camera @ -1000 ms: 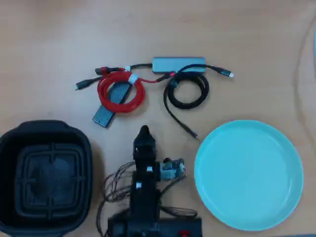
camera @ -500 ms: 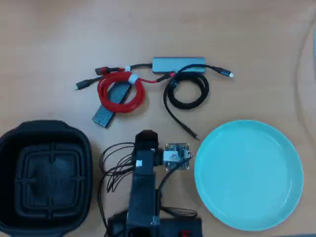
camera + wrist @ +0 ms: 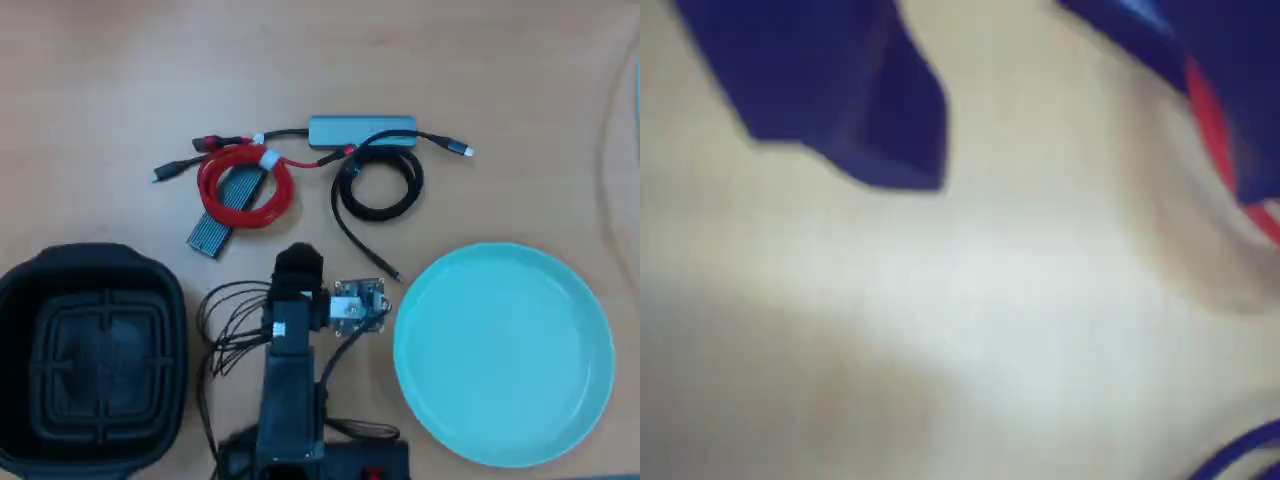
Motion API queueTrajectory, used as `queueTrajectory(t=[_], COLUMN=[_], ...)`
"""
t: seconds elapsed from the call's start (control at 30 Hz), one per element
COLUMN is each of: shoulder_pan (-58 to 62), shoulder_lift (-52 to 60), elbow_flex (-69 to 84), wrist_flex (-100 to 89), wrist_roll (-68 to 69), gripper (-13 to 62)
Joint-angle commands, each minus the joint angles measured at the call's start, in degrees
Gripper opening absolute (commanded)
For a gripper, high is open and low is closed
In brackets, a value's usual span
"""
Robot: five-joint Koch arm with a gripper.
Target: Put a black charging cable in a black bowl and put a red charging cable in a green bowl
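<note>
Frankly, the gripper (image 3: 297, 262) shows from above only as a dark lump, so whether its jaws stand apart cannot be told; the wrist view is a blur of dark shapes over pale table. Just beyond it lies the red charging cable (image 3: 245, 188), a glossy round coil resting on a ribbed grey slab (image 3: 226, 210). To its right the black charging cable (image 3: 379, 187) coils loosely beside a grey hub (image 3: 362, 131). Both bowls are bare: the squarish, ridged black bowl (image 3: 92, 352) at left, partly cropped, and the smooth shallow green bowl (image 3: 503, 353) at right.
</note>
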Motion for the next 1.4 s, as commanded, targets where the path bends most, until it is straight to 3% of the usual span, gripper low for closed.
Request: queueTrajectory(t=[0.0, 0.43, 0.83, 1.07, 1.37], shoulder_pan=[-0.18, 0.44, 2.99, 5.1, 4.66], shoulder_lift=[-0.44, -9.93, -24.79, -27.95, -43.68], elbow_flex=[-7.29, -19.25, -35.24, -38.85, -54.93], wrist_flex=[3.08, 4.66, 12.04, 12.3, 19.69], wrist_roll=[0.88, 9.32, 27.16, 27.6, 27.33], gripper=[29.5, 29.5, 29.6, 29.5, 30.7])
